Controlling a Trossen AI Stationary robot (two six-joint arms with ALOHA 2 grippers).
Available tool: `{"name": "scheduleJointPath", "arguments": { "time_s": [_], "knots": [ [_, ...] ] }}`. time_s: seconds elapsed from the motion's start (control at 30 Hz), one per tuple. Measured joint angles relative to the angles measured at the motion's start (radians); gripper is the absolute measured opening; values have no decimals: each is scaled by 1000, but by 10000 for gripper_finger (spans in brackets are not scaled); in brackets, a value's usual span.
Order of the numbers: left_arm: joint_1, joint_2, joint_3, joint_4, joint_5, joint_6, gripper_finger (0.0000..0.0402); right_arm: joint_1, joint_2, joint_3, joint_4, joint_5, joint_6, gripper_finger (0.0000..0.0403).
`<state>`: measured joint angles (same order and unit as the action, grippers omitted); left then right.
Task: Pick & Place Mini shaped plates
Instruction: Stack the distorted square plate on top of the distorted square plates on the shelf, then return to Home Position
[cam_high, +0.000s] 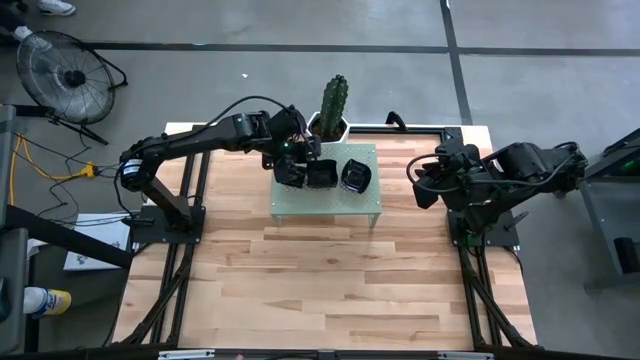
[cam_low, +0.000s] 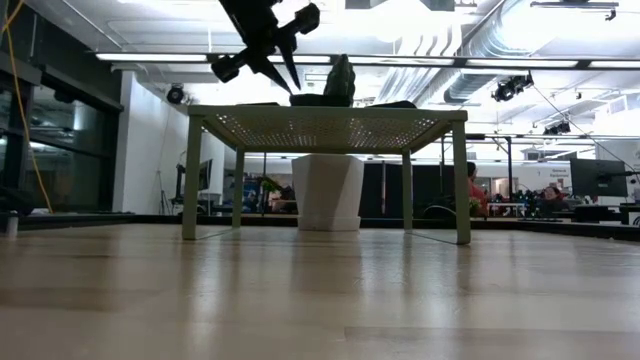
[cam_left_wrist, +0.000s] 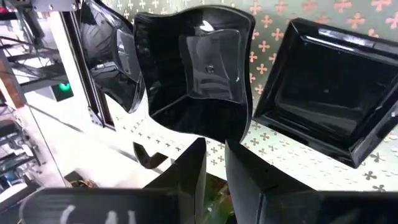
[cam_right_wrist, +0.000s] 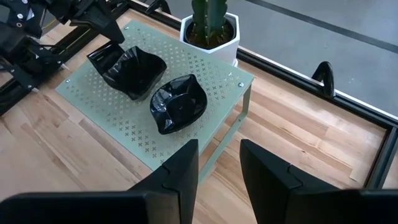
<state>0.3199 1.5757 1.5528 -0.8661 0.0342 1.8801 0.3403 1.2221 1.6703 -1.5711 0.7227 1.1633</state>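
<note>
The little black plates (cam_high: 322, 174) are sitting up on the pale green perforated stand (cam_high: 328, 204) near the cactus pot (cam_high: 328, 125), so they're lifted off the worktop (cam_high: 320, 280) and easy to reach. The left hand (cam_left_wrist: 214, 163) is hovering right at the wavy plate's (cam_left_wrist: 194, 68) near edge, fingers parted a crack, gripping nothing. The right hand (cam_right_wrist: 219, 163) is waiting well off to the side, empty and partly open.
</note>
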Motion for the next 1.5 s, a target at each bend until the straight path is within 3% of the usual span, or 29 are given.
{"name": "scheduleJointPath", "arguments": {
  "time_s": [0.2,0.3,0.5,0.57,0.77,0.9,1.07,1.17,1.3,1.5],
  "knots": [
    [-38,-13,0,10,-149,-98,58,0,0,0,0,0,-4,114],
    [-57,-55,-1,-2,-170,-188,58,3,0,0,0,4,-25,114],
    [-25,-196,-6,-67,70,-610,13,55,-9,-5,4,140,-114,114],
    [-6,-262,-48,-94,106,-708,5,78,-42,-46,3,172,-106,111],
    [-10,-543,-308,15,111,-915,1,161,-256,-357,70,210,66,69],
    [-34,-804,-567,245,55,-1091,1,190,-436,-590,266,226,76,38],
    [-88,-1064,-857,542,-58,-1286,0,180,-651,-845,592,274,-45,10],
    [-120,-1135,-974,648,-111,-1334,0,147,-773,-996,815,265,-159,2],
    [-131,-1153,-1076,731,-123,-1338,0,66,-928,-1168,1052,163,-343,2],
    [-130,-1157,-1181,936,-149,-1328,0,-93,-1137,-1297,1156,-15,-481,1]
  ]
}}
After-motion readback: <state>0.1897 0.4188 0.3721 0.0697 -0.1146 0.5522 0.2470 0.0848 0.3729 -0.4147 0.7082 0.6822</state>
